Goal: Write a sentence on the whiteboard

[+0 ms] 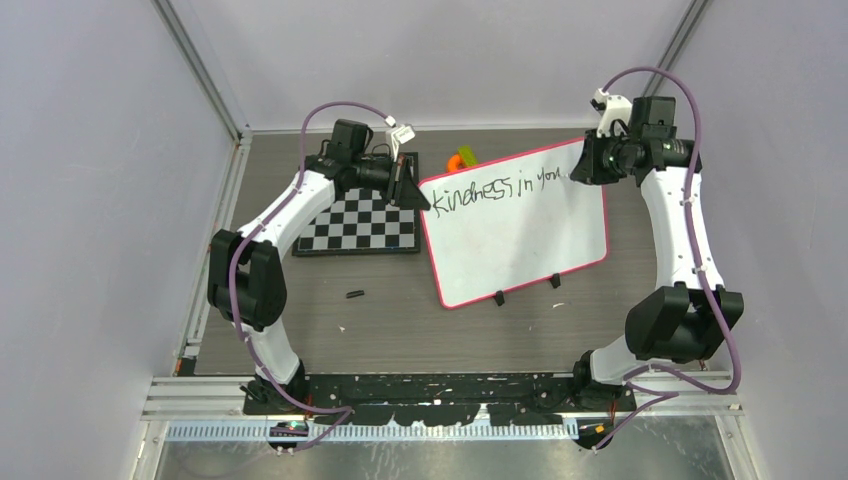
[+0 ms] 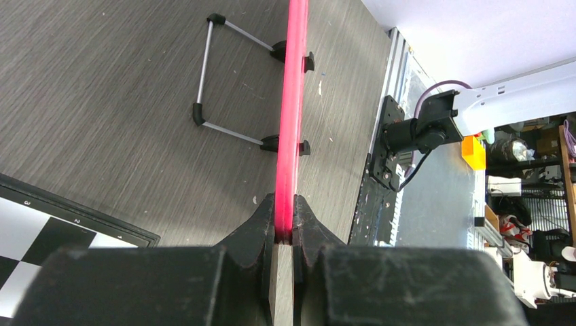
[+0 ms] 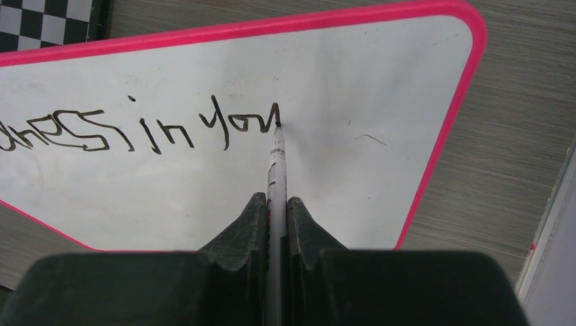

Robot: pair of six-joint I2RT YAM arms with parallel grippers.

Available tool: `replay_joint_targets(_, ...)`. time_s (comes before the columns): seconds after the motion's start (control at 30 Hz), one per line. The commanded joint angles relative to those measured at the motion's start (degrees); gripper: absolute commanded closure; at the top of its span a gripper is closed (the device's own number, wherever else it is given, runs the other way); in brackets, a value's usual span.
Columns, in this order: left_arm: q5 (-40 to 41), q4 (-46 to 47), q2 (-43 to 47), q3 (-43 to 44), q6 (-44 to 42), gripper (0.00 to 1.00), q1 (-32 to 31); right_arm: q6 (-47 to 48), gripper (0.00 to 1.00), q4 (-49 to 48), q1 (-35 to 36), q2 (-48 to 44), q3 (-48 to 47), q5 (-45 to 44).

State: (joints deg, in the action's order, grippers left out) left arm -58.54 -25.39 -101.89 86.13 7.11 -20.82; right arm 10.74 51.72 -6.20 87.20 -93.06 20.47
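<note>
Shows a white whiteboard (image 1: 520, 245) edged in pink-red, lettered with a black sentence (image 1: 495, 188). Sets a black-and-white chequered checkerboard (image 1: 360, 225) on a grey wood-grain table (image 1: 400, 320). Adds a white marker (image 3: 276, 163), purple cables (image 1: 345, 103), a small orange thing (image 1: 458, 160).

White arms (image 1: 288, 208), black joints (image 1: 250, 280), purple cables (image 1: 345, 104), black left end effector (image 2: 284, 204) and right end effector (image 3: 276, 200).

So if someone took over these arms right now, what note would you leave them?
Left gripper: shut on the pink frame of the whiteboard, steadying it.
Right gripper: shut on the marker, tip on the board after "you".
Whiteboard: mid-table, right of the checkerboard.
Done: the sentence reads "kindness in you".
Left: the remaining words; the board below that line is blank.
</note>
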Motion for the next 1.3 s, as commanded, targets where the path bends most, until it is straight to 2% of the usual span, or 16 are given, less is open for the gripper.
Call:
replay_joint_targets(0.0, -0.69, -1.36, -0.51, 1.52, -2.19, 1.00, -0.80, 1.49, 1.00, -1.59, -0.04, -2.37, 2.39, -0.50)
replay_joint_targets(0.43, -0.87, -1.28, -0.09, 1.24, -2.28, 1.00, -0.80, 3.32, 1.00, 0.59, -0.22, -3.62, -2.78, -2.02)
replay_joint_targets(0.8, -0.78, -1.33, 0.28, 1.21, -2.37, 1.00, -0.80, 1.75, 1.00, -1.51, -0.22, -0.46, -4.78, -1.32)
replay_joint_targets(1.27, -0.72, -1.44, 0.02, 1.34, -2.37, 1.00, -0.80, 3.38, 1.00, -2.15, -0.22, -1.16, -1.12, -3.68)
